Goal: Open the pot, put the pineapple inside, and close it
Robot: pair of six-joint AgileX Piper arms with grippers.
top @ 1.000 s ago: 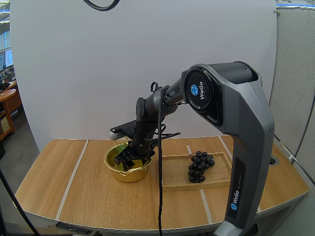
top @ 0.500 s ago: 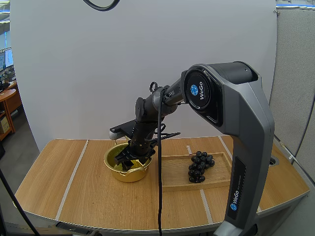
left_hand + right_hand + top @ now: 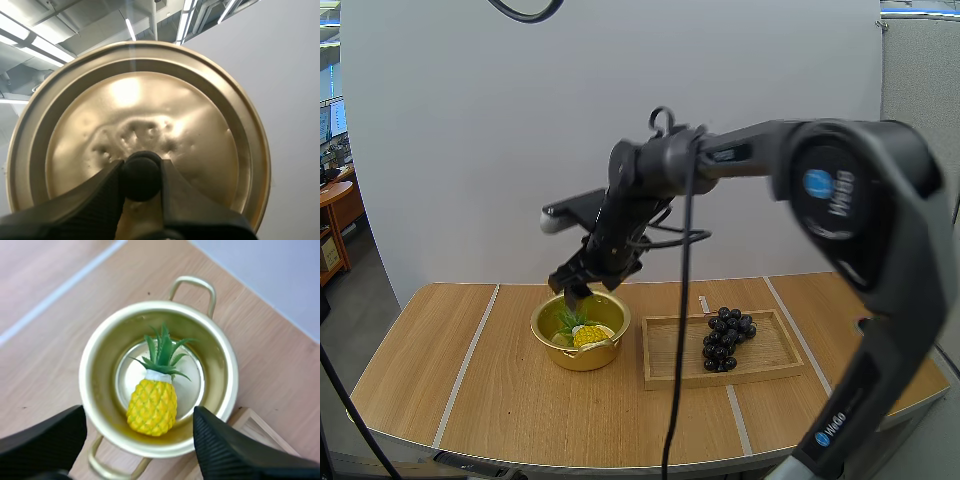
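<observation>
Bench (image 3: pixel 470 380): pale wood crossed by light stripes, carrying the tray and the pot.

Right arm (image 3: pixel 840 190): grey, reaching from the near right across and over the bench toward the left.

Wooden tray (image 3: pixel 675 350): shallow and rectangular, flat on the bench right of centre.

Pot (image 3: pixel 582 358): gold, with two loop handles, standing upright just left of the tray with its mouth uncovered.

Lid (image 3: pixel 150 115): gold and round, off the pot and held up by the left arm, its knob side turned to the left wrist camera.

Grapes (image 3: pixel 725 338): a dark bunch lying in the tray, right of its middle.

Pineapple (image 3: pixel 588 333): yellow body with a green crown, lying on its side on the pot's floor, crown toward the left.

Right pincer (image 3: pixel 578 287): hanging above the pot's far rim, fingers spread wide with nothing between them; the right wrist view looks down between them into the pot.

Left pincer (image 3: pixel 141 172): closed narrowly on the lid's black knob (image 3: pixel 141 182), one finger on each side of it.
</observation>
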